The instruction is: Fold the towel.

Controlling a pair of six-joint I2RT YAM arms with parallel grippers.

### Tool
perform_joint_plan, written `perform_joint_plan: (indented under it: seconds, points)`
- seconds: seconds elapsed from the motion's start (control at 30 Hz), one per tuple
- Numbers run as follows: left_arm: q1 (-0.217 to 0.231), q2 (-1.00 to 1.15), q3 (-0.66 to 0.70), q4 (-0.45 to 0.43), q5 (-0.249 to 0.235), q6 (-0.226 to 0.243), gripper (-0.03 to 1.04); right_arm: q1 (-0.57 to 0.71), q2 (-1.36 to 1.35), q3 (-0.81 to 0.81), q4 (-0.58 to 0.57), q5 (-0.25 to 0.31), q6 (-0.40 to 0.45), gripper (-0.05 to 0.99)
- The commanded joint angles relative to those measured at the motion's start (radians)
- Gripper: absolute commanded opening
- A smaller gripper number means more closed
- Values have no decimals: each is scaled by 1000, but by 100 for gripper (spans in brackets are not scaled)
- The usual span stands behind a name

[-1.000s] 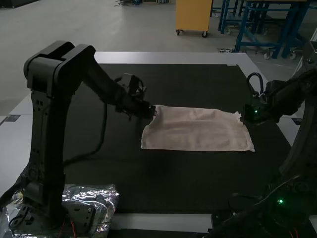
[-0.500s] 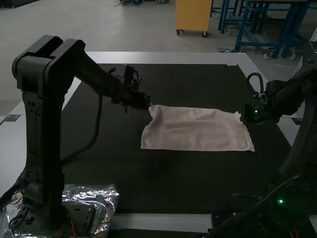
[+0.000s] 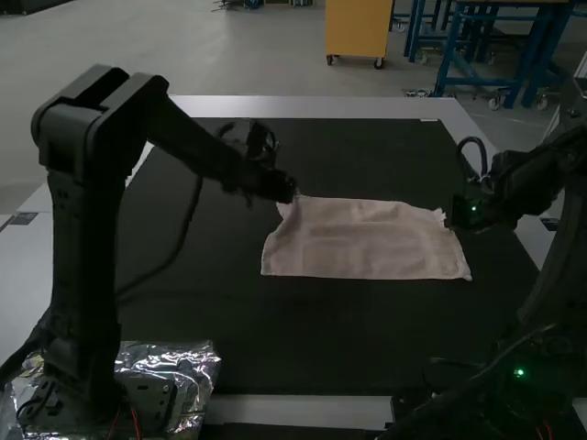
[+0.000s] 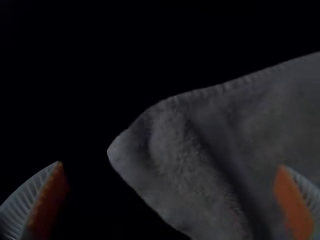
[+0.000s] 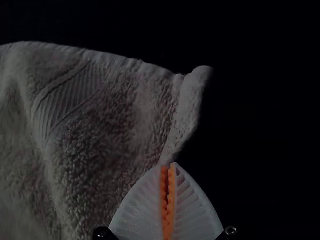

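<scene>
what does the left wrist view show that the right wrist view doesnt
Left wrist view: the left gripper, open, with a pointed corner of the towel between its spread fingers.

Right wrist view: the right gripper, shut, its tips at the towel's edge, and a ribbed band across the cloth.

Both: part of the towel, its edge against a dark surface.

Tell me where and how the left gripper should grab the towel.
I'd pinch the towel at its far left corner, coming down from the left: it tapers to a tip there, a raised ridge beside it, and the left gripper hangs open around it.
</scene>
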Motion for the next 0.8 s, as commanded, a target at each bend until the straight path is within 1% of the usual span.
perform_joint_plan:
  seconds: [0.0,0.23,0.43,0.47,0.5,0.53,0.57,0.6,0.63,0.67,0.73,0.77]
  points:
    - [8,28,25,7,-1,2,97,13,-39,-2,7,-19,8,-2]
    - [9,85,22,12,-8,2,97,13,-39,-2,13,-19,11,-2]
    - [3,169,25,67,-8,5,96,13,-39,-2,13,-19,11,-2]
    - [2,183,25,75,-8,5,95,13,-39,-4,13,-19,13,-2]
    - [2,197,25,78,-8,6,90,13,-39,-4,13,-19,13,-2]
    - [0,210,24,83,-8,6,80,13,-39,-4,13,-19,13,-2]
    - [0,223,21,90,-7,6,62,13,-39,-4,13,-19,11,-2]
    - [0,232,18,101,-4,6,30,9,-39,-4,13,-19,11,-2]
    - [-2,240,13,113,-4,6,1,8,-39,-6,13,-19,11,-2]
    - [-2,241,7,119,-2,6,2,6,-39,-7,13,-21,13,-2]
    - [-3,236,-5,141,16,6,2,3,-37,-7,13,-19,11,-2]
    - [-3,230,-8,142,18,6,2,3,-37,-7,13,-21,13,-2]
